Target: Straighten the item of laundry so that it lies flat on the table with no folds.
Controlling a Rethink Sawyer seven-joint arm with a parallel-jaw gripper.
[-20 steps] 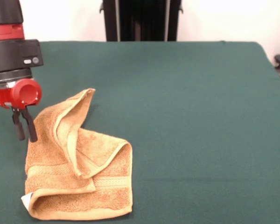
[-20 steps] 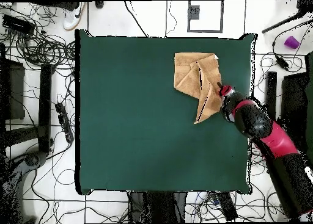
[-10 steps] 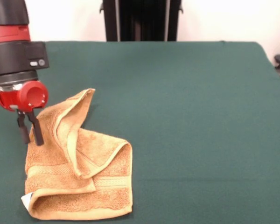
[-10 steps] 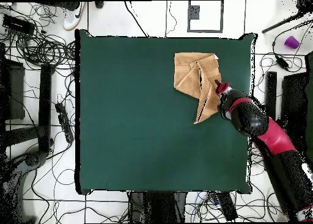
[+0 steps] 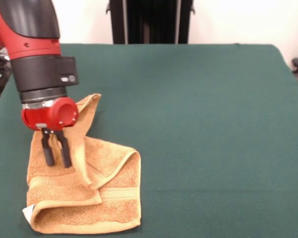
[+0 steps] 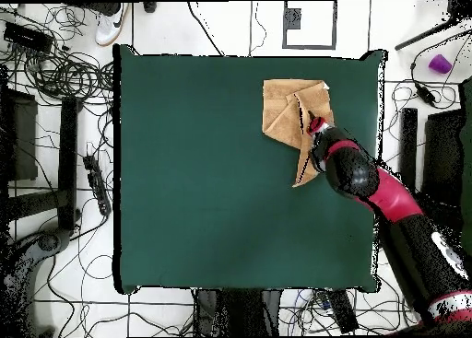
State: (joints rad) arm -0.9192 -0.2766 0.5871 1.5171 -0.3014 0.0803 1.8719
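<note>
The item of laundry (image 5: 102, 196) is a golden-orange towel, crumpled and folded over itself at the near left of the table (image 5: 203, 124), with a white tag at its near left corner. One flap rises in a ridge toward the far side. My gripper (image 5: 56, 159) hangs over the towel's left part, its two black fingers slightly apart and pointing down, with nothing between them. From overhead the towel (image 6: 288, 109) lies near the table's (image 6: 203, 187) far right corner, with the gripper (image 6: 314, 127) above its right side.
Green cloth stretches to the right of the towel and beyond it. The table's left edge lies close to the towel in the front view. Cables and stands (image 6: 64, 86) cover the floor around the table in the overhead view.
The arm has moved from the table's left edge inward, in the front view rightward and nearer. The gripper now hangs over the towel instead of beside it. The towel has not moved, apart from its raised flap, which has shifted a little.
</note>
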